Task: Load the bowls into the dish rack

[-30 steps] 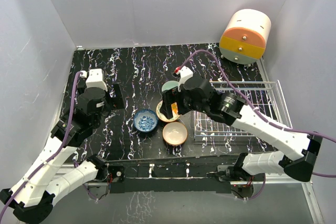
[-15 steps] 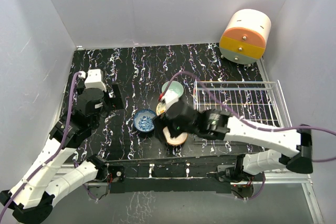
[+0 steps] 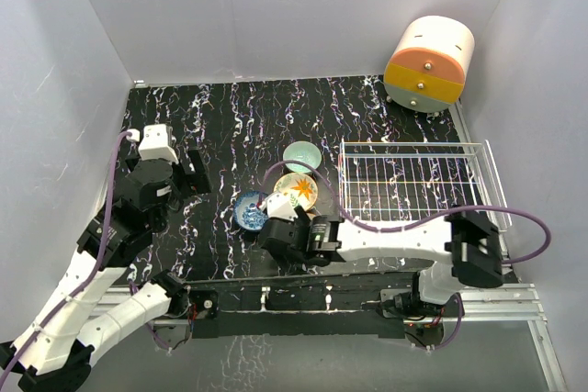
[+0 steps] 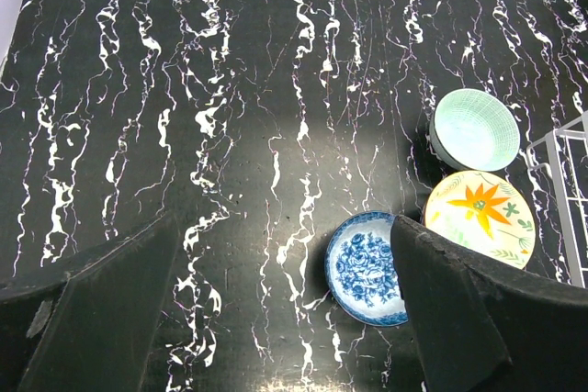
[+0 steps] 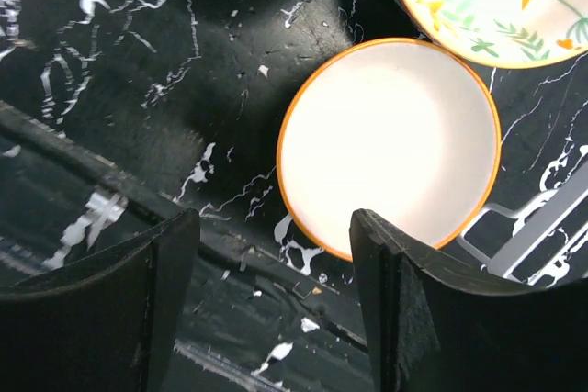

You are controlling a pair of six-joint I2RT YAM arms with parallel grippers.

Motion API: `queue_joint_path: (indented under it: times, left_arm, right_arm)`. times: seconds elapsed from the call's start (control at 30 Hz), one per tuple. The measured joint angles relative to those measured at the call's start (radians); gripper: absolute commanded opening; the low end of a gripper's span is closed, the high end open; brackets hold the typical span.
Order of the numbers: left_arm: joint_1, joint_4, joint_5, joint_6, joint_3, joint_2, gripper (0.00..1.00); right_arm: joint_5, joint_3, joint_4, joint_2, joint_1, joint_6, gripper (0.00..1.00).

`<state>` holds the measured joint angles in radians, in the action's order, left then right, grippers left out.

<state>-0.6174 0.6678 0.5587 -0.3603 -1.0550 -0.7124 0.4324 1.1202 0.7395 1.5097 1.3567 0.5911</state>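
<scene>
Only the right wrist view is showing the white bowl (image 5: 390,149), hidden from above; right gripper (image 5: 273,222), jaws parted, having left the yellow bowl (image 3: 296,190); left gripper (image 4: 285,222) gaping.

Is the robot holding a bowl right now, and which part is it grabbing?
Nothing is held yet. The right gripper hangs open over the edge of the orange-rimmed white bowl. The left gripper is open and empty.
</scene>
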Motion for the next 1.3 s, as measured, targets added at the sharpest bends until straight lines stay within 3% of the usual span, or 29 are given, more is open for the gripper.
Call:
queue_joint_path:
  times: [0.13, 0.4, 0.7, 0.9, 1.03, 1.3]
  left_arm:
    - [0.000, 0.001, 0.000, 0.000, 0.000, 0.005, 0.97]
    - [0.000, 0.020, 0.003, 0.000, 0.000, 0.021, 0.97]
    - [0.000, 0.045, 0.008, -0.004, 0.000, 0.035, 0.97]
    - [0.000, 0.053, 0.008, -0.008, 0.000, 0.039, 0.97]
    - [0.000, 0.058, 0.009, -0.013, 0.000, 0.044, 0.97]
    - [0.000, 0.069, 0.010, -0.021, 0.001, 0.053, 0.97]
  right_arm:
    - [0.031, 0.000, -0.018, 0.087, 0.000, -0.013, 0.63]
    - [0.069, 0.000, -0.073, 0.136, -0.003, -0.037, 0.45]
    - [0.087, 0.000, -0.124, 0.211, -0.016, -0.051, 0.42]
    - [0.088, -0.018, -0.169, 0.212, -0.045, -0.062, 0.32]
    - [0.083, -0.039, -0.187, 0.215, -0.064, -0.066, 0.30]
    - [0.070, -0.071, -0.225, 0.229, -0.068, -0.067, 0.13]
